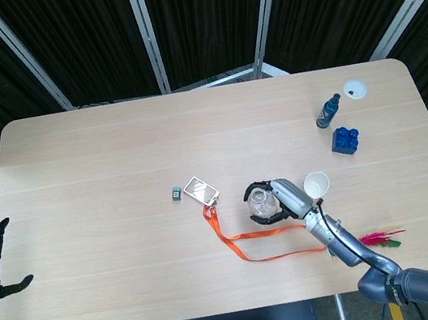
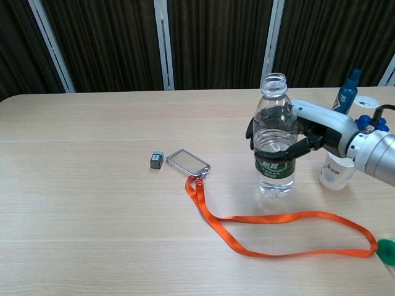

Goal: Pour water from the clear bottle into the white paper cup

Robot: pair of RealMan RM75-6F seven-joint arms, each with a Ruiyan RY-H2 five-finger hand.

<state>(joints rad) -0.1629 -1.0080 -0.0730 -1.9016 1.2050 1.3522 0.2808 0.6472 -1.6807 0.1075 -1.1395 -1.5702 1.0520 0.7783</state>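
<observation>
Uncapped clear plastic water bottle (image 2: 274, 139) is held upright mid-body by right hand (image 2: 307, 132), fingers (image 2: 290, 150) wrapped round; thin wall judged squeezable, slippery.

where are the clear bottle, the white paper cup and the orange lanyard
clear bottle (image 2: 274, 166), chest view, on its green label
white paper cup (image 1: 316, 185), head view, on its open rim
orange lanyard (image 2: 278, 217), chest view, on the strap's upper run

glossy clear plastic bottle (image 2: 275, 145), matt white paper cup (image 1: 316, 185), matt pale wood-grain table (image 2: 92, 216), orange woven cloth lanyard (image 2: 278, 231)
</observation>
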